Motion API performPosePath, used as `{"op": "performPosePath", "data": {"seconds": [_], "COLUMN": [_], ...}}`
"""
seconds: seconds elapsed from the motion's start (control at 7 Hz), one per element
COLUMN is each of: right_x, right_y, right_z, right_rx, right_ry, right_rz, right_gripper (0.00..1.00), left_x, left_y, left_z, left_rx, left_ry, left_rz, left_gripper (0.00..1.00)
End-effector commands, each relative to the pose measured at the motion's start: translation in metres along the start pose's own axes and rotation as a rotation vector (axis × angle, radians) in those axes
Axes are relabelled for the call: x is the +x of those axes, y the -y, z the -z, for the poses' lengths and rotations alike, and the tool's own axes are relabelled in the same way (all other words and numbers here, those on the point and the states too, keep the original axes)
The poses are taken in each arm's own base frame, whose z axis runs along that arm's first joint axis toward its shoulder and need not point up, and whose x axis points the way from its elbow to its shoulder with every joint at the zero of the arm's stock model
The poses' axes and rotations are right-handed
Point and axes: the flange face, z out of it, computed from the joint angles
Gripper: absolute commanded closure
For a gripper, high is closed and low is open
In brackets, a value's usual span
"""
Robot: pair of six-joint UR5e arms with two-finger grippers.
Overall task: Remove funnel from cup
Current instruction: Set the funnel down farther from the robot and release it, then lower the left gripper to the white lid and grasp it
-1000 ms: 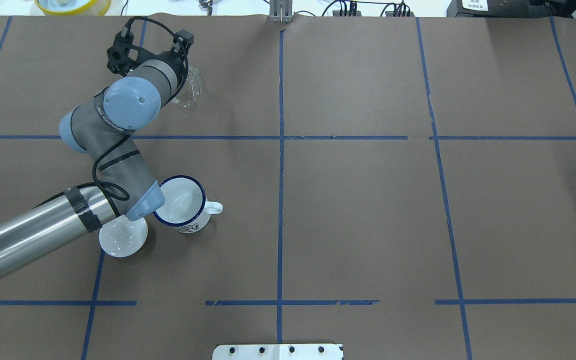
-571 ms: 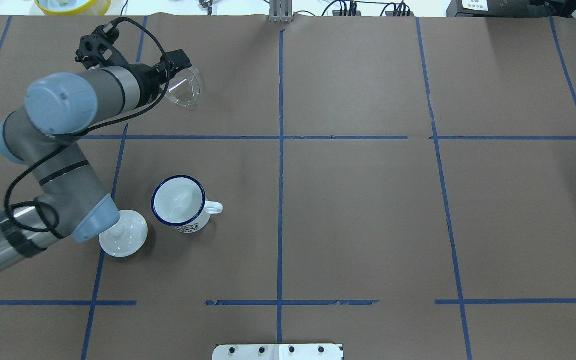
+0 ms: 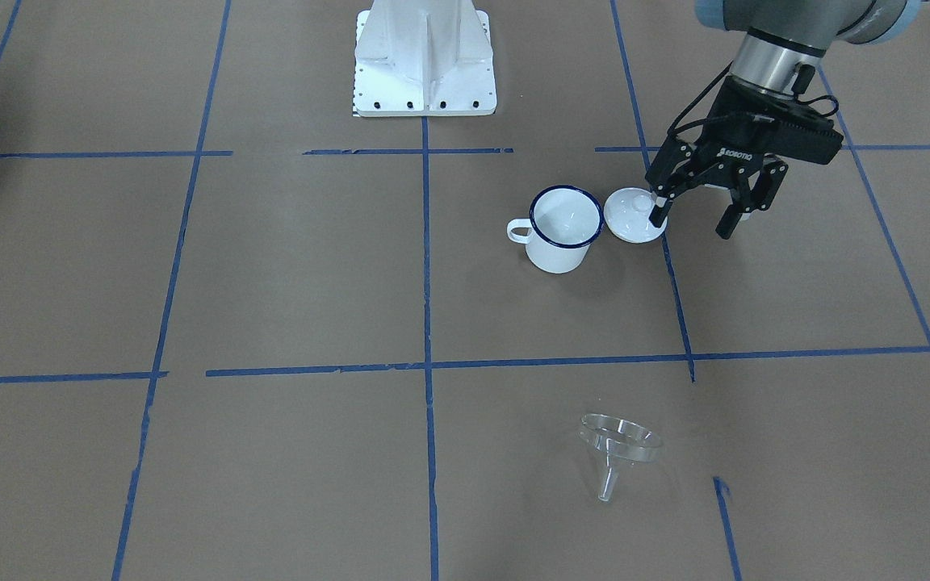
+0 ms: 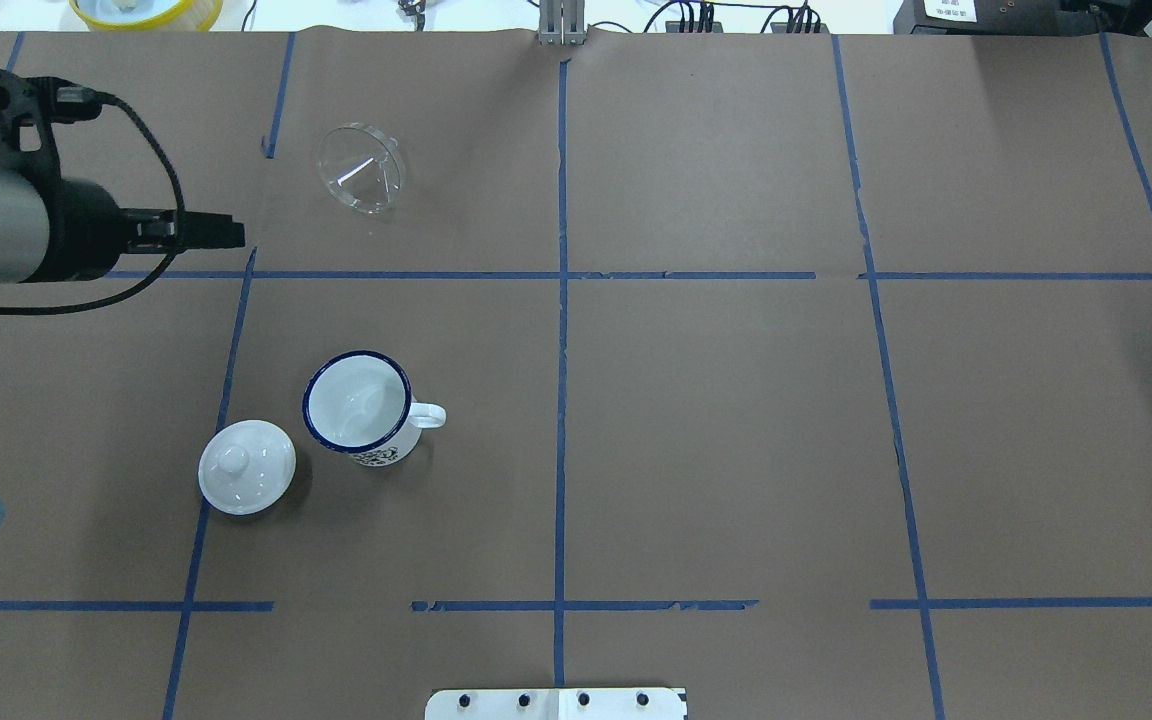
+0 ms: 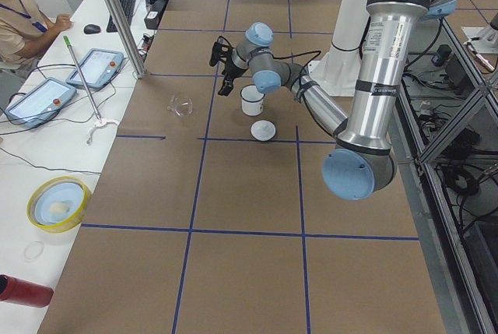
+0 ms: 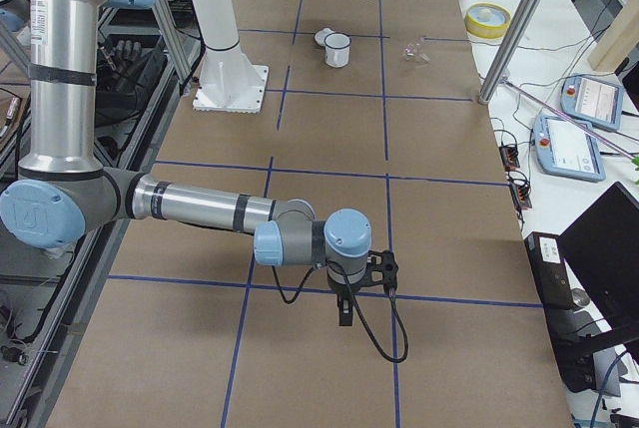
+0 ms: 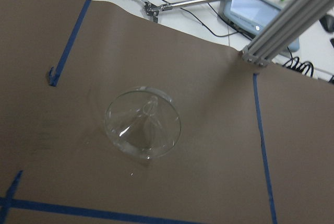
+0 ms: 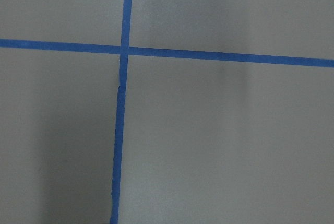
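Note:
The clear funnel (image 4: pixel 361 180) lies tilted on the brown paper at the far left, apart from the cup; it also shows in the front view (image 3: pixel 618 440) and the left wrist view (image 7: pixel 142 129). The white cup (image 4: pixel 356 400) with a dark blue rim stands upright and empty, also seen in the front view (image 3: pixel 563 230). My left gripper (image 3: pixel 691 224) is open and empty, raised above the table; in the overhead view (image 4: pixel 234 232) it is left of the funnel. My right gripper (image 6: pixel 344 313) hangs low over bare paper far from both; it is open and empty.
A white domed lid (image 4: pixel 246 467) with a knob lies just left of the cup. The robot's white base plate (image 3: pixel 425 56) is at the table's near edge. Blue tape lines cross the paper. A yellow bowl (image 4: pixel 146 10) sits beyond the far edge.
My left arm has pulled back to the left, away from the funnel. The funnel stays where it lay. The cup and lid have not moved and are now uncovered.

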Motion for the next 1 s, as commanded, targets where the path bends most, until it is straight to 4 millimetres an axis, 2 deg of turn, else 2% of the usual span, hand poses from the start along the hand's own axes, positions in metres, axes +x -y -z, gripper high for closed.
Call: {"op": "performPosePath", "data": {"seconds": [0.0,0.29,0.57,0.86], "right_x": [0.0,0.0,0.0,0.0], "right_y": [0.0,0.0,0.0,0.0], "right_z": [0.0,0.0,0.0,0.0], "right_rx": [0.0,0.0,0.0,0.0], "right_ry": [0.0,0.0,0.0,0.0], "right_rz": [0.0,0.0,0.0,0.0], "right_gripper": [0.0,0.0,0.0,0.0], "left_x": [-0.027,-0.021,-0.008,0.004], "left_y": [-0.032,-0.081,-0.125,-0.145], "left_z": [-0.006,-0.052,-0.088,-0.101], "left_rx": [-0.143,-0.291,-0.323,-0.357], "left_ry": [0.045,0.12,0.172,0.168], "left_rz": [-0.179,-0.196,-0.174,-0.159], "left_gripper": [0.0,0.0,0.0,0.0]}}
